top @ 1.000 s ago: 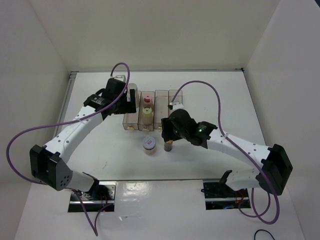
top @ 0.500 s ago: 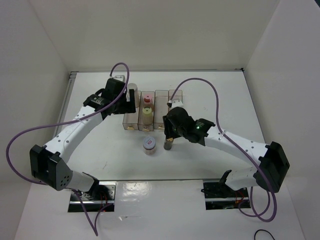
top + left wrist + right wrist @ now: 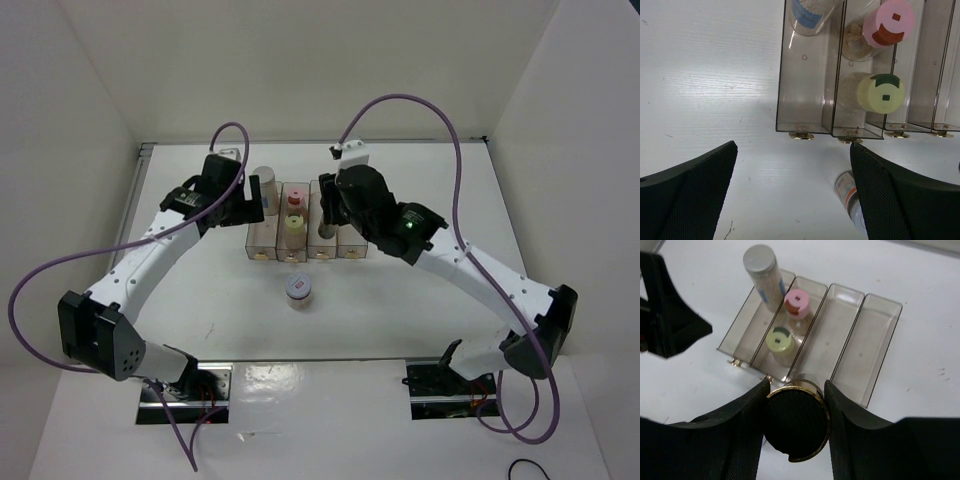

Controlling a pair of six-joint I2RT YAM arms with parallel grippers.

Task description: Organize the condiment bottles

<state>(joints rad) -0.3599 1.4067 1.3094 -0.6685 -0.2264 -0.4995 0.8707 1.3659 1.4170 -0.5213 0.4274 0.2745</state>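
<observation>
Top external: right arm (image 3: 470,272) arched over rack (image 3: 352,247) — end effector (image 3: 796,412) clamped on black-capped bottle (image 3: 796,427).

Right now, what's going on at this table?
The right gripper holds a slim dark black-capped bottle above the clear four-compartment plastic rack. The left gripper hangs open beside the rack's left side. The tall white grey-capped bottle, pink-capped bottle and yellow-capped bottle sit inside; the squat pale-lidded jar stands on the table outside.

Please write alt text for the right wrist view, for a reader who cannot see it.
The right end effector grips a black-capped bottle above a clear four-compartment rack. It holds a grey-capped bottle, a pink-capped bottle and a yellow-capped bottle; two compartments are empty.
</observation>
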